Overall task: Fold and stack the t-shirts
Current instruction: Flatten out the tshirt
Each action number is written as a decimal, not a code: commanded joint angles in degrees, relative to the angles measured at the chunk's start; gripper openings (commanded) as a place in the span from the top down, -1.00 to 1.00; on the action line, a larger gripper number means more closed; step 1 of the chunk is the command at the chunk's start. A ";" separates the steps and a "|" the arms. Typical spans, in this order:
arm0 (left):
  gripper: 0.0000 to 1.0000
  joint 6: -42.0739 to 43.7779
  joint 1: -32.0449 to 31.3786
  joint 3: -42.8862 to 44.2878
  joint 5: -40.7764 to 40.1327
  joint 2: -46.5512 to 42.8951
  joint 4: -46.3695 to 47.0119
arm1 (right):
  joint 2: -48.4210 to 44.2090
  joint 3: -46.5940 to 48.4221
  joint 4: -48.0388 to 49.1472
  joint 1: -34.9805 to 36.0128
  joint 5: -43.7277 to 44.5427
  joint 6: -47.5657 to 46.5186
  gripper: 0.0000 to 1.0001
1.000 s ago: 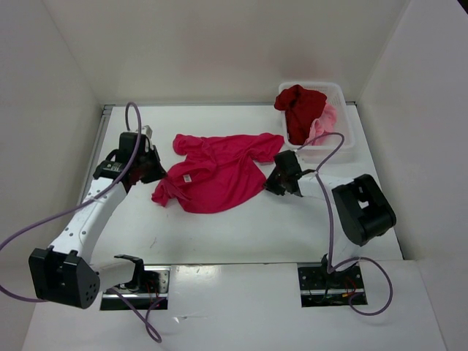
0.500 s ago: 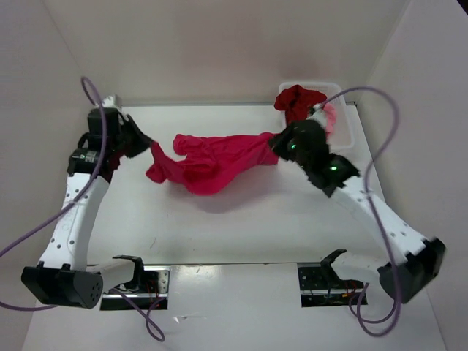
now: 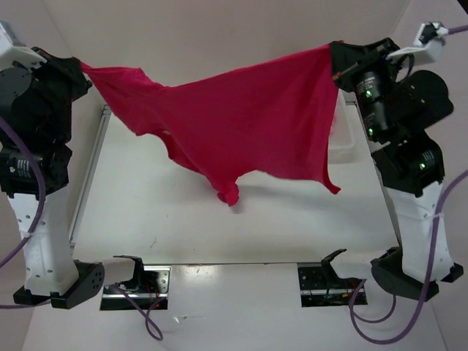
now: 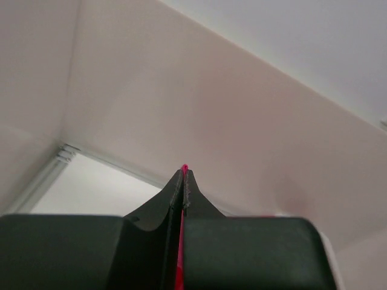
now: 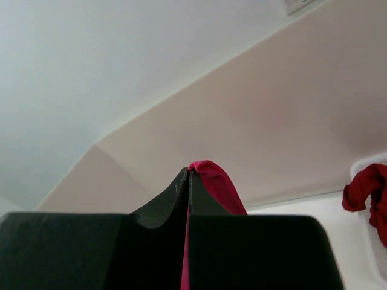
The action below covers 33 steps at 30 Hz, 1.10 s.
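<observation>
Crimson-pink and limp, the bright t-shirt [image 3: 248, 124] hangs in the air over the table [image 3: 219, 234], stretched between my two arms. My left gripper [image 3: 79, 69], at ten o'clock in the top view, is pressed together on one edge of the cloth. My right gripper [image 3: 338, 62], at two o'clock, pinches the opposite edge, with a small fold showing past its tips. I judge the shirt light, soft and without stiffness: it sags at the middle and a loose corner droops toward six o'clock. Corners of hem or shoulders seem the best holds for spreading it flat. The surface is white and smooth, walled in white. The dark red shirt [image 5: 363, 193] lies in the basket [image 5: 378, 257] toward two o'clock.
</observation>
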 commanded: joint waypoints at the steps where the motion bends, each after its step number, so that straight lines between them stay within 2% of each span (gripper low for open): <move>1: 0.98 5.12 0.19 -0.09 -5.73 5.79 0.01 | 9.49 1.27 -0.59 -2.23 -5.10 -3.89 0.99; 4: 0.98 5.75 1.84 -3.86 -4.43 10.18 1.76 | 15.22 1.27 1.00 -3.46 -9.07 -2.66 0.99; 6: 0.98 4.70 5.27 -5.81 -0.13 14.12 2.30 | 20.59 2.32 2.66 -3.46 -10.84 -2.05 0.99; 7: 0.98 4.00 9.29 -6.77 5.63 15.36 2.82 | 22.34 2.32 3.28 -3.99 -11.71 -2.05 0.99; 8: 0.98 2.95 10.81 -6.78 7.87 16.51 4.04 | 26.62 3.54 3.29 -3.99 -13.20 -1.44 0.99; 11: 0.98 1.02 14.50 -3.28 12.80 22.31 4.05 | 34.73 12.23 1.62 -4.78 -15.57 -0.82 0.99; 14: 0.98 -1.10 15.13 5.57 15.61 27.50 5.18 | 46.06 28.38 -2.49 -4.78 -17.43 -0.20 0.99; 15: 0.98 -2.76 15.13 7.44 16.15 28.90 5.89 | 51.92 39.74 -3.99 -4.78 -17.43 0.32 0.99; 16: 0.98 -3.65 15.13 9.37 16.76 29.61 5.90 | 54.42 44.72 -5.31 -4.78 -18.04 0.33 0.99; 17: 0.98 -4.35 15.13 11.65 18.25 30.40 6.51 | 54.44 45.64 -2.89 -4.78 -18.05 1.02 0.99; 18: 0.98 -4.88 15.13 15.42 18.26 31.01 7.04 | 53.57 41.91 -0.43 -4.78 -18.57 1.55 0.99; 22: 0.98 -6.29 17.15 21.59 19.49 30.06 9.40 | 49.79 44.25 0.74 -4.78 -19.10 1.56 0.99; 24: 0.98 -6.90 19.68 22.13 22.11 28.22 11.34 | 48.03 43.64 1.44 -4.78 -19.10 0.42 0.99; 27: 0.98 -6.12 20.23 21.61 22.74 26.46 12.92 | 45.48 40.22 1.44 -5.57 -20.68 0.41 0.99; 29: 0.98 -5.59 20.23 19.07 22.74 25.75 12.93 | 43.82 37.49 1.44 -5.57 -21.91 0.41 0.99; 32: 0.98 -2.35 20.23 8.99 21.60 23.03 12.14 | 41.27 27.06 0.30 -6.80 -22.61 -0.11 0.99; 33: 0.98 -1.12 20.23 6.08 20.29 20.76 12.14 | 37.43 16.40 1.08 -6.80 -22.62 -0.11 0.99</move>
